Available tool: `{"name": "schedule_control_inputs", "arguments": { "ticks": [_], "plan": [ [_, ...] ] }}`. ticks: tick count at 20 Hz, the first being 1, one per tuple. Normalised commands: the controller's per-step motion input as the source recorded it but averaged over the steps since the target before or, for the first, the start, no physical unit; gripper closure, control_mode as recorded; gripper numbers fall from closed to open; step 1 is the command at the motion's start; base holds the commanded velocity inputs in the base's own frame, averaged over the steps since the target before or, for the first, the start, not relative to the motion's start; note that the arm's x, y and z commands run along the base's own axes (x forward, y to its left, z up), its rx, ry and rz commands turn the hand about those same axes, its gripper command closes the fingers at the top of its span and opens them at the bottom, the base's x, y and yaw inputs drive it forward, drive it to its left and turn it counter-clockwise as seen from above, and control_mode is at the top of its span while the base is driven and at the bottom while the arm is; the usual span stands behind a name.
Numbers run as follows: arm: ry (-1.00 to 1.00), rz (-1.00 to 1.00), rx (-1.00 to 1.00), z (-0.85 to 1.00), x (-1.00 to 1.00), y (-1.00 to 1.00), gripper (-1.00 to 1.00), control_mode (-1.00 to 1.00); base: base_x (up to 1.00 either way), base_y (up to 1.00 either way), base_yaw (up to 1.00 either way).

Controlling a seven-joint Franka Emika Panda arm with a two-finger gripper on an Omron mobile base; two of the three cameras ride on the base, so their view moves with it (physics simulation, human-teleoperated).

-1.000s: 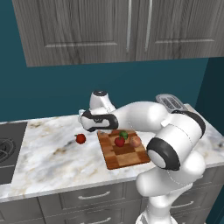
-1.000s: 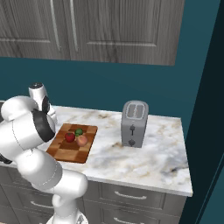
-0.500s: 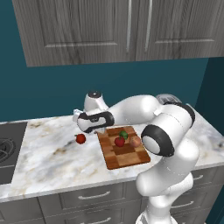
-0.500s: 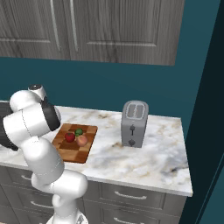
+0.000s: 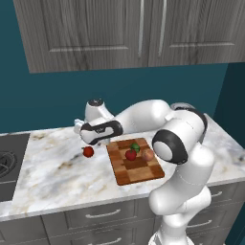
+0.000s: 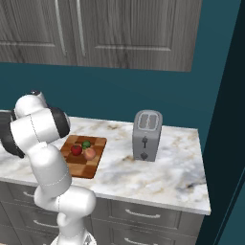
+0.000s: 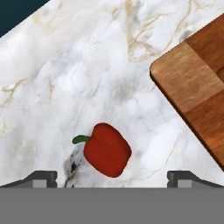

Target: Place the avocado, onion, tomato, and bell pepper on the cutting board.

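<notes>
Bell pepper (image 7: 106, 155), red with a short green stem, lies on the marble counter (image 5: 52, 167) just off the cutting board (image 5: 136, 165), apart from its edge. On the board sit the tomato (image 5: 130, 154), the avocado (image 5: 136, 147) touching it, and the onion (image 5: 148, 155) close beside them. The gripper (image 7: 112, 177) hovers above the pepper, its fingers spread wide and grasping nothing. A toaster (image 6: 146, 135) stands well away from the board.
</notes>
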Motion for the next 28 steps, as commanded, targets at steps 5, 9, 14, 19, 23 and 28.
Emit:
{"name": "schedule_control_inputs", "arguments": {
  "ticks": [5,9,14,19,23,28],
  "plan": [
    [0.01,0.0,-0.04,-0.19,0.0,0.06,-1.0,-1.0,0.0,0.0,0.0],
    [0.01,0.0,-0.05,-0.08,0.0,0.03,-1.0,-1.0,0.0,0.0,0.0],
    [0.0,0.0,-0.05,-0.2,0.0,0.01,-1.0,-1.0,0.0,0.0,0.0],
    [0.01,0.0,-0.02,-0.18,0.04,0.05,-1.0,-1.0,0.0,0.0,0.0],
    [0.01,0.0,-0.02,-0.22,0.13,0.12,-1.0,-1.0,0.0,0.0,0.0],
    [0.01,0.0,-0.05,-0.38,0.15,0.11,-1.0,-1.0,0.0,0.0,0.0]
  ]
}}
